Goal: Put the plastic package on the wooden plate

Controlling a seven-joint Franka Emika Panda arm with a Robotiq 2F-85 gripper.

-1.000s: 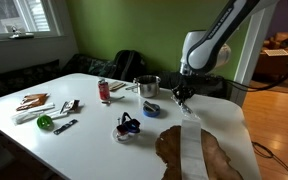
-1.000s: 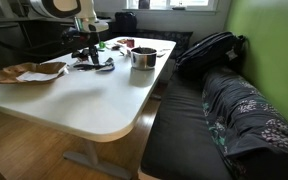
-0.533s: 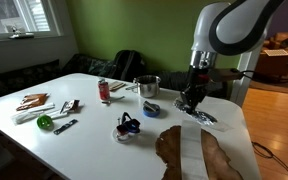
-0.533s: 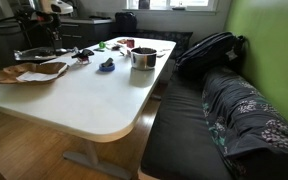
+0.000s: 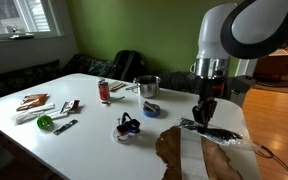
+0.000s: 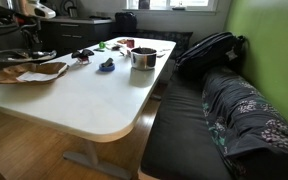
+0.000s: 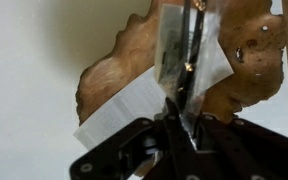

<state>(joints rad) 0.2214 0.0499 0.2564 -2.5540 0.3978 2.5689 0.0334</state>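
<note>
My gripper (image 5: 200, 122) is shut on the plastic package (image 5: 220, 133), a narrow clear-silvery packet that hangs out to the side of the fingers. I hold it just above the wooden plate (image 5: 222, 158), a dark-brown wavy-edged slab with a pale strip across it. In the wrist view the gripper (image 7: 178, 116) pinches the package (image 7: 177, 45) by its near end, and the package stretches over the plate (image 7: 119, 72) and its white strip. In an exterior view the package (image 6: 26, 56) hangs over the plate (image 6: 29, 72) at the far left.
A metal pot (image 5: 148, 86), a small red can (image 5: 104, 91), a blue-black object on a white dish (image 5: 127, 127), a dark blue item (image 5: 151, 108) and several packets and tools (image 5: 46, 108) lie on the white table (image 5: 84, 140). A backpack (image 6: 206, 52) sits on the bench.
My gripper has carried the package from beside the pot across the table to above the wooden plate. The arm has swung towards the plate's end of the table.
</note>
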